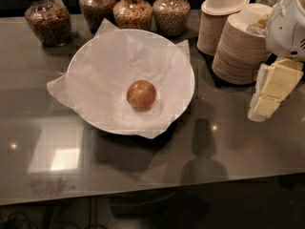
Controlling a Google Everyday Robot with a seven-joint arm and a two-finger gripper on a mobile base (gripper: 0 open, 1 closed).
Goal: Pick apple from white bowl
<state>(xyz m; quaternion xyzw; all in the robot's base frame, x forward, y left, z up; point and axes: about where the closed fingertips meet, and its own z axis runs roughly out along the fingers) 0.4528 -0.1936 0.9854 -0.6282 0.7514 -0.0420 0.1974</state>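
so the apple point(141, 95) was sitting right near the bottom of the white bowl point(192, 87), a touch right of centre, resting on the crinkled white paper sheet point(107, 75) that lined it. reddish-brown skin with yellowish patches and a bit of shine, and nothing was touching it. the paper's corners poked out past the rim, one at the far left, one at the back, one at the front.

the bowl stood on a dark glossy table point(143, 175), roughly mid-table and a bit toward the back. behind it was a row of four glass jars point(133, 8) filled with grainy or seedy stuff. to the right of the bowl were two stacks of small paper bowls point(238, 49), side by side, close to the big bowl but not touching it.

the gripper point(269, 97) was over at the right edge, cream-coloured, hanging well above the table just right of the stacks, with the white arm housing point(288, 25) above it. it was well apart from the apple and outside the bowl. honestly couldn't tell whether it was released or clenched from this angle, and it didn't look like it had anything in it.
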